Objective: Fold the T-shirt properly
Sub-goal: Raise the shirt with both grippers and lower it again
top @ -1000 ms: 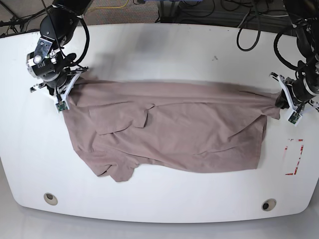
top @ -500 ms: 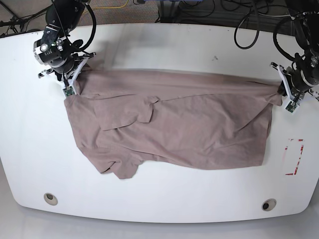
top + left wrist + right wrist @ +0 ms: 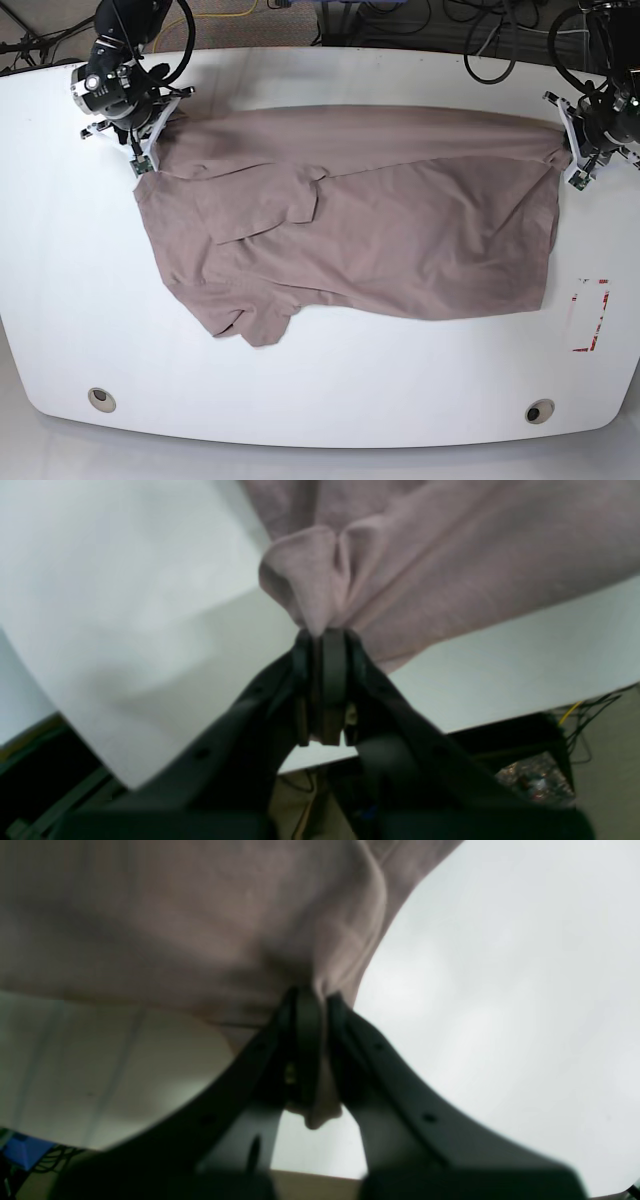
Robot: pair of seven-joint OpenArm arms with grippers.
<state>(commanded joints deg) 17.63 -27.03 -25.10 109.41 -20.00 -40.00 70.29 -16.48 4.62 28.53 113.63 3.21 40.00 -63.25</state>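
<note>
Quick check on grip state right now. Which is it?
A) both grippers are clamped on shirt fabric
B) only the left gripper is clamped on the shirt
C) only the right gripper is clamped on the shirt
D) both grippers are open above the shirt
A: both wrist views show the jaws closed with cloth bunched between them, the left gripper and the right gripper each pinching the T-shirt at opposite far-edge corners on the table.
</note>
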